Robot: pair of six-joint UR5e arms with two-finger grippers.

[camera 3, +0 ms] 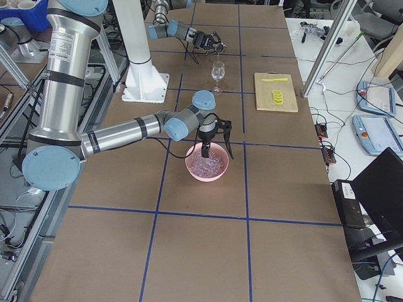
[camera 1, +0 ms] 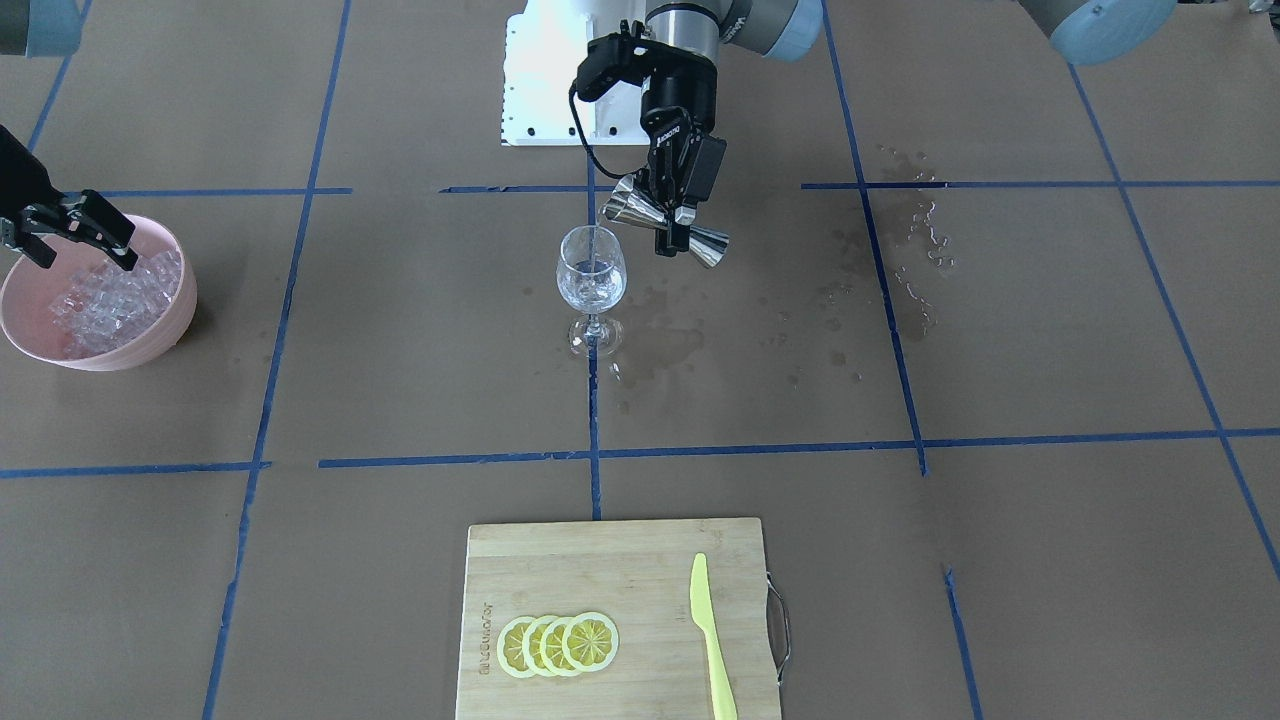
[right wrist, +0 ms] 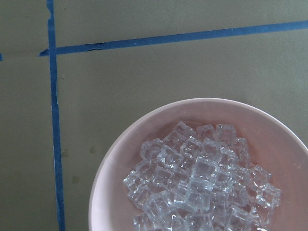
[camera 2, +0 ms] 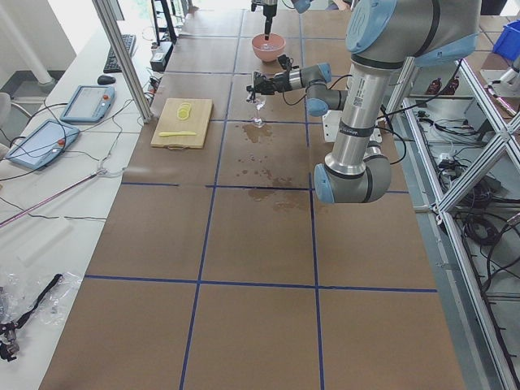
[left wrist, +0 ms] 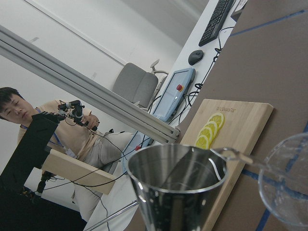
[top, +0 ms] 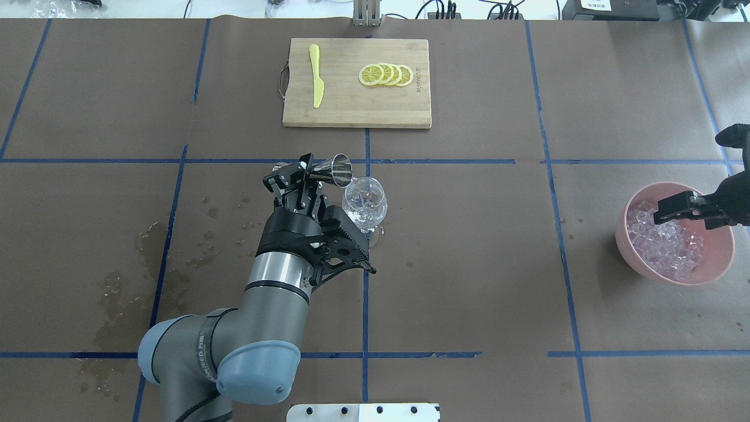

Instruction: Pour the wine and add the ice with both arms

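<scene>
My left gripper [camera 1: 676,218] is shut on a steel double jigger [camera 1: 665,226], tipped sideways with its mouth over the rim of a clear wine glass [camera 1: 591,275]. A thin stream falls into the glass, which holds a little almost colourless wine [camera 1: 590,292]. The left wrist view shows the jigger cup [left wrist: 175,192] beside the glass rim [left wrist: 286,187]. My right gripper [camera 1: 88,258] is open and empty just above the ice [camera 1: 115,300], a heap of clear cubes in a pink bowl [camera 1: 150,345]. The right wrist view shows the ice [right wrist: 202,183] and no fingers.
A bamboo cutting board [camera 1: 610,560] at the operators' side carries several lemon slices [camera 1: 558,643] and a yellow knife [camera 1: 712,640]. Wet spill marks lie beside the glass [camera 1: 670,335] and further toward my left [camera 1: 920,250]. Blue tape lines grid the brown table.
</scene>
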